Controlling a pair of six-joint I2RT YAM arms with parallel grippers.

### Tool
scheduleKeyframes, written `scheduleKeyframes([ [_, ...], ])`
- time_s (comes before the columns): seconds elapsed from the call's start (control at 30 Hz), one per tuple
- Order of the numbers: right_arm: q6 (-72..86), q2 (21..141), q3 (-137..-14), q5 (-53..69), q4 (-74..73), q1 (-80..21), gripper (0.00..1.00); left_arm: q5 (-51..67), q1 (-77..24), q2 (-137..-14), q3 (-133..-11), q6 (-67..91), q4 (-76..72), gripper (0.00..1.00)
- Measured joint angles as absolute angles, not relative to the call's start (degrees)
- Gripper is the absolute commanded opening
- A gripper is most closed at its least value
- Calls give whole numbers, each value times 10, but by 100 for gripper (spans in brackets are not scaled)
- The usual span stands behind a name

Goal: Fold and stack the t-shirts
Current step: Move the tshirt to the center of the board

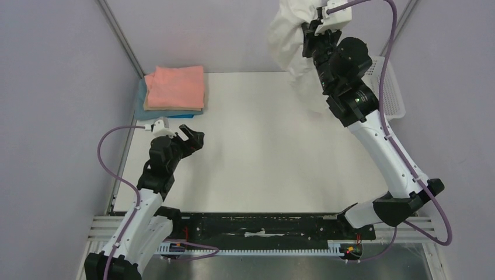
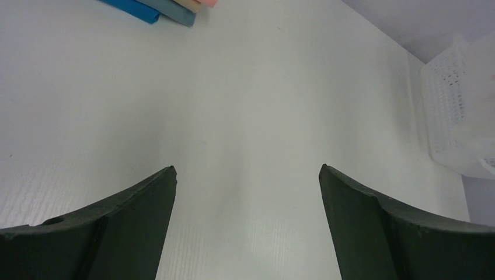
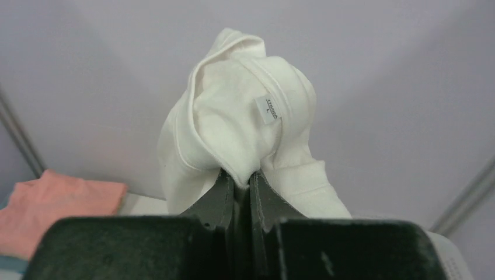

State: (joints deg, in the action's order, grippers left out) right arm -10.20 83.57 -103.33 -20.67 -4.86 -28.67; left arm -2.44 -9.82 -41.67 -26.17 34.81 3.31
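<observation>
**One shirt aloft, four folded**

One white t-shirt [image 3: 233,116] hangs bunched from the right gripper [image 3: 240,175]. Its jaws are clamped on a thin pinch of fabric beside the collar label, high above the far right corner of the table [image 1: 262,151], near the basket [image 1: 394,87]. The left gripper [image 2: 247,172] hovers spread wide, holding nothing, over bare surface. The salmon-pink shirt [image 1: 175,86] tops the folded pile at far left. So small a pinch may slip and drop the cloth in a crumpled heap. The trailing hem could also snag on the basket rim.
</observation>
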Motion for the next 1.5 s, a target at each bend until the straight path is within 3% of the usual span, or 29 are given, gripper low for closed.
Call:
scheduleKeyframes([
  [0.4,-34,907,-1104,-121,-15,-395,0,-25,-98,-385,-262,348,55,97],
  [0.5,-3,896,-1075,-127,8,-404,0,-27,-98,-382,-262,348,61,97],
  [0.67,62,805,-885,-250,20,-396,2,-28,-98,-383,-262,349,68,97],
  [0.73,90,776,-811,-276,8,-371,9,-28,-98,-388,-262,349,69,97],
  [0.8,135,760,-729,-281,-19,-312,33,-26,-98,-398,-262,349,68,97],
  [0.87,171,768,-664,-275,-41,-243,69,-21,-98,-416,-262,349,68,96],
  [0.93,189,788,-607,-270,-63,-189,98,-6,-98,-437,-264,350,68,96],
  [1.13,195,791,-536,-266,-126,-176,98,77,-126,-521,-283,367,65,96],
  [1.5,185,577,-325,-251,-70,-180,98,46,-409,-581,-277,400,75,85],
])
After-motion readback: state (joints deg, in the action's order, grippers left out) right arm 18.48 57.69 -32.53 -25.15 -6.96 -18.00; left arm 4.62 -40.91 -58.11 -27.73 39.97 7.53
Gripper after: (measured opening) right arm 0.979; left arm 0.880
